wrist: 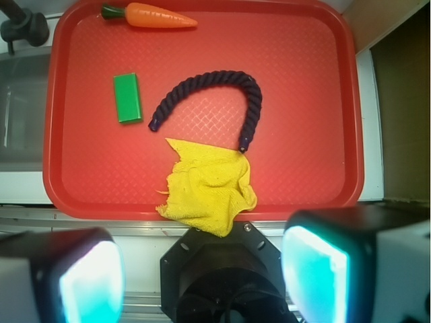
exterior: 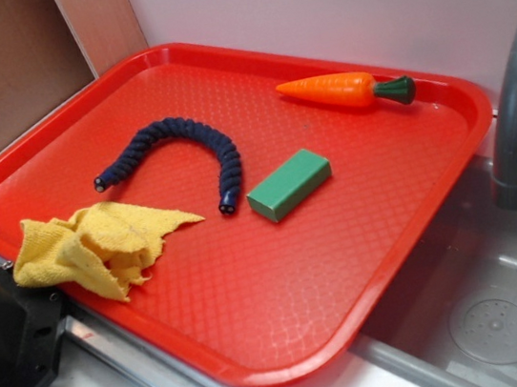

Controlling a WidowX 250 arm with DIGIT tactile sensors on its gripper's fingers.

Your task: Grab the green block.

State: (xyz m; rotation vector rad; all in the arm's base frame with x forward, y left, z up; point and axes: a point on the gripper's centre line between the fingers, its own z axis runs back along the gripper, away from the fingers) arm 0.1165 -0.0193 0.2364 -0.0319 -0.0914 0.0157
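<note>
A: Red plastic tray [exterior: 288,334] fills most of the exterior view, and it partly overhangs a grey sink [exterior: 505,303] beside a grey faucet [exterior: 516,109]. Where is the green block?

B: The green block [exterior: 288,183] lies flat on the tray, near its middle, with nothing touching it. A dark blue rope [exterior: 196,144], bent in an arch, has one end just beside the block. In the wrist view the block [wrist: 128,98] is at the left of the tray, and the rope [wrist: 222,94] is to its right.

A: What else is on the tray?

B: An orange toy carrot [exterior: 340,90] with a dark green stem lies near the far rim, well apart from the block. A crumpled yellow cloth [exterior: 93,247] hangs over the near rim and touches the other end of the rope.

A: And the tool?

B: The tool [wrist: 202,276] is wide open and holds nothing. Its two pads [wrist: 316,269] are at the bottom of the wrist view, outside the tray, over the tabletop [wrist: 135,219] edge, well apart from the block.
</note>
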